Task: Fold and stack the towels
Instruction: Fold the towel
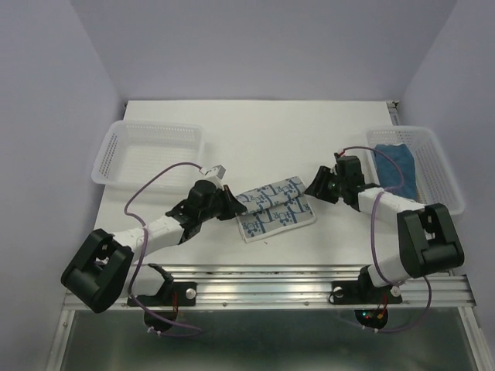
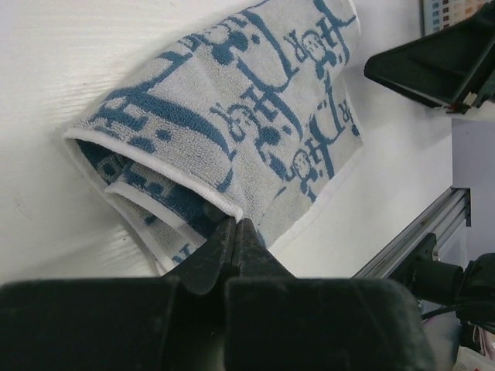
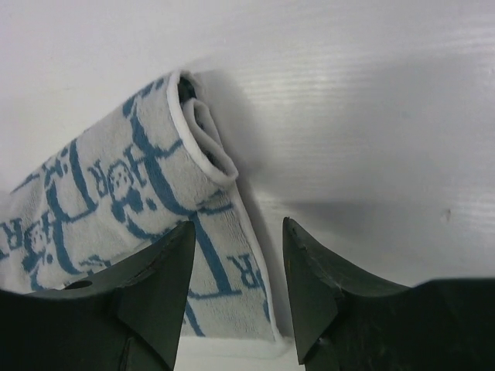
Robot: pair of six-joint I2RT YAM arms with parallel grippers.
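- The left hand (image 2: 234,226) is pinched shut on the white hem of the white towel with blue print (image 1: 274,210), at its left end.
- The right hand (image 3: 236,255) stands parted, gripping nothing, just over the same towel's right end.
- That towel lies folded and partly rolled, mid-worktop (image 1: 271,131), between the two arms.
- A dark blue towel (image 1: 396,166) lies in the right basket (image 1: 437,162).

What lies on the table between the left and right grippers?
Top view: only the part-folded white-and-blue towel lies between left gripper and right gripper.
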